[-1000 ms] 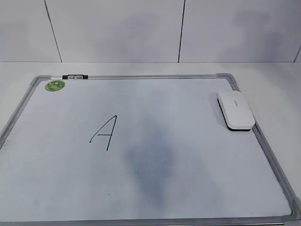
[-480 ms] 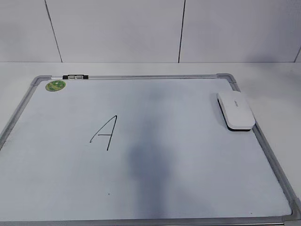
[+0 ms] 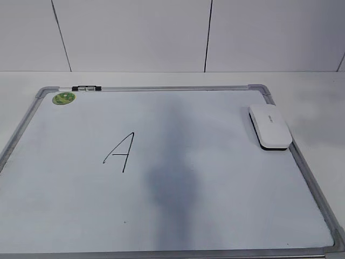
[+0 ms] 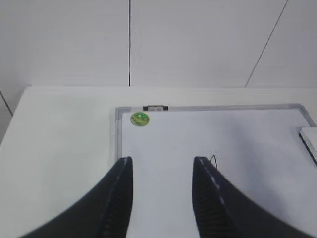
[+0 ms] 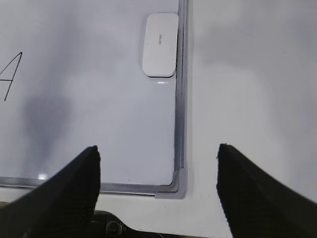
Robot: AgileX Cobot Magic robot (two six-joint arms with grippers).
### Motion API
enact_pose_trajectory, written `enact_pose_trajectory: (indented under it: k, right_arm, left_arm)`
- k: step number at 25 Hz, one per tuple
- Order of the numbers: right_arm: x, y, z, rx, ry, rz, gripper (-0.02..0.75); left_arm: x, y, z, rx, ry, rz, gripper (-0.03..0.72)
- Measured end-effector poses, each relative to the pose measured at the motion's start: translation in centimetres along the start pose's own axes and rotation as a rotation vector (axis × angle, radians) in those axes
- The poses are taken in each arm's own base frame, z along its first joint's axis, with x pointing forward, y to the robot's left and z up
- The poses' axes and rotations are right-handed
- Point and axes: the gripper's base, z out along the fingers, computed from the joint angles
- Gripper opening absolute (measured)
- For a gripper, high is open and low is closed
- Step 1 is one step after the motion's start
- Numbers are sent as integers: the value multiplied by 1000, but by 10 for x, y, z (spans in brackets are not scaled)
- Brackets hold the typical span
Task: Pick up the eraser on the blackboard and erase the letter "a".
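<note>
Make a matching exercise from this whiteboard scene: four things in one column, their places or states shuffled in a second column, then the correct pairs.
Things:
1. eraser
2. green sticker
3. letter A
4. right gripper

Places or states:
a. far left corner of the blackboard
b. open, holding nothing
c. against the board's right frame edge
d. left of the board's middle

Pairs: 1-c, 2-a, 3-d, 4-b

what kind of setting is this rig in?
Probably a lab or test bench, not a classroom: a whiteboard lies flat on a plain white table, with bare white panelled walls behind. An eraser sits on the board.
</note>
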Motion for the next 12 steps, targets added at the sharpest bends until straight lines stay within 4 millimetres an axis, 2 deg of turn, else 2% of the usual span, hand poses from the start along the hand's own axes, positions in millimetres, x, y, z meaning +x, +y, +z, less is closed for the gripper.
enact_pose_trajectory:
  k: [2, 8, 12]
  right_arm:
    - [11, -1, -3, -6, -6, 2, 570]
    - [45, -5, -2, -23, 0, 7, 570]
    - [66, -7, -3, -36, -7, 11, 570]
  left_arm:
    - [18, 0, 1, 8, 29, -9, 287]
    - [69, 6, 31, 34, 197, -53, 261]
    - [93, 7, 47, 74, 286, -80, 246]
